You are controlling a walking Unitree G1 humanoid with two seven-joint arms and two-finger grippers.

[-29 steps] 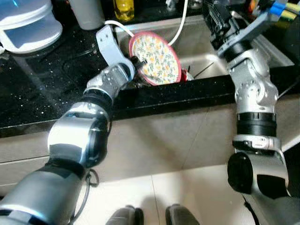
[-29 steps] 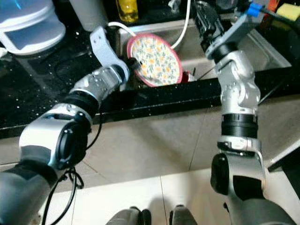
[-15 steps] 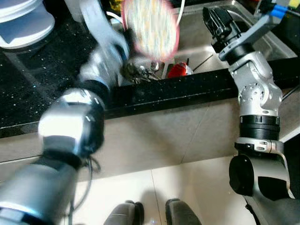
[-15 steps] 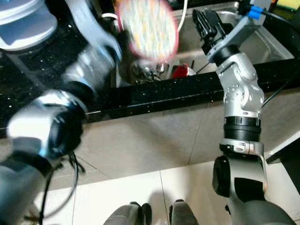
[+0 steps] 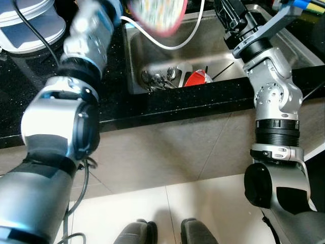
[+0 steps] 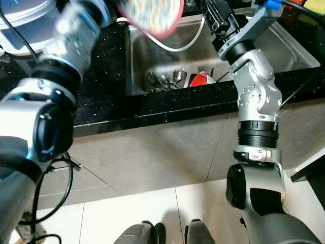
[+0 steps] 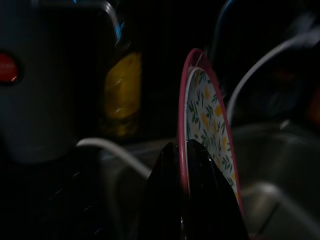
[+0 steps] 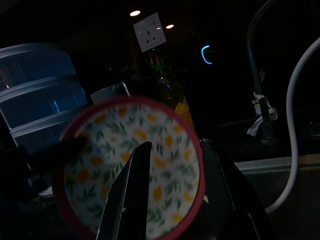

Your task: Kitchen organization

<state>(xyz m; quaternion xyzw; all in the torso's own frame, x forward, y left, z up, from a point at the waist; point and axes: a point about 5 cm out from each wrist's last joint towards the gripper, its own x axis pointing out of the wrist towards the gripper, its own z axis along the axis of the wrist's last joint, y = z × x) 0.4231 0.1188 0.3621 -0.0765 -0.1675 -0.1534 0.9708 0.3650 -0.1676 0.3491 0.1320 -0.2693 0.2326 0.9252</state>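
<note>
A round plate (image 5: 155,11) with a red rim and yellow flower print hangs blurred above the back of the steel sink (image 5: 133,66). My left gripper (image 7: 181,152) is shut on the plate's rim (image 7: 186,100), one black finger on each face, and the plate stands on edge. My right gripper (image 5: 229,14) hovers open over the right side of the sink. In the right wrist view its fingers (image 8: 131,190) stand apart, with the plate (image 8: 165,150) some way beyond them.
Spoons and forks (image 5: 161,79) and a red object (image 5: 195,77) lie in the sink. A white hose (image 5: 167,44) loops across it. Clear plastic containers (image 5: 25,25) sit on the black counter (image 5: 30,96) at left. A yellow bottle (image 7: 120,95) stands behind the sink.
My left arm has lifted the plate up out of the sink towards the back. The cutlery beneath it has come into view. The right arm has hardly moved.
</note>
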